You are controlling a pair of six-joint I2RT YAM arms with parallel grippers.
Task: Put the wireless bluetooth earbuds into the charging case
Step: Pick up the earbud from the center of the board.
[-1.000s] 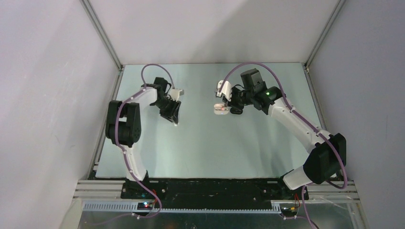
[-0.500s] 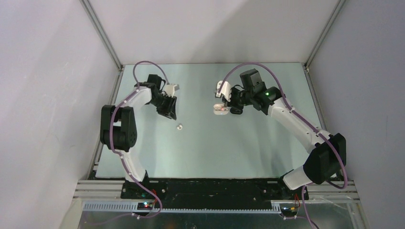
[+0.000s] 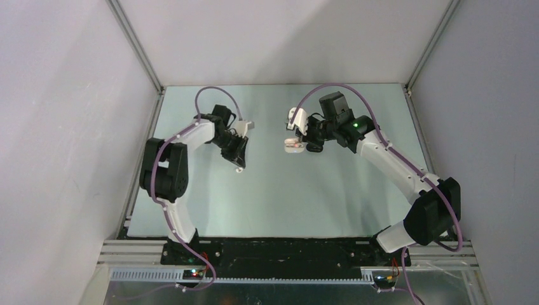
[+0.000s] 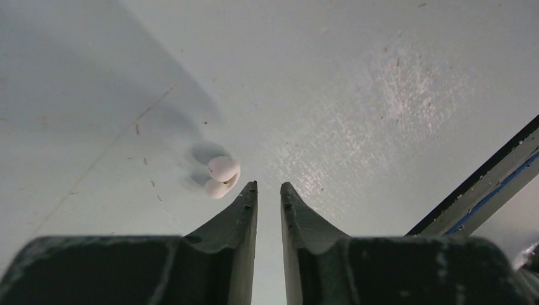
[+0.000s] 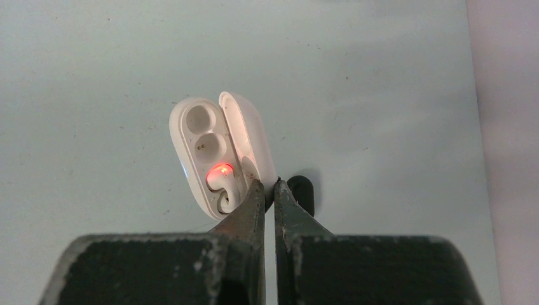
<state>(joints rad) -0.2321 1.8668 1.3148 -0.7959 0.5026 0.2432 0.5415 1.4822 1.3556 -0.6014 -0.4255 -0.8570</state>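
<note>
Left gripper is down low over the table, fingers a small gap apart with nothing between them. The loose white earbud lies just beside its tip, left of centre. Over on the right, the charging case sits open, another bud glowing red in its near socket. Right gripper is squeezed together at the near end of the lid.

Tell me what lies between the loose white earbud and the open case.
Only bare table, as the top view shows. Nothing sits between the earbud and the case.
</note>
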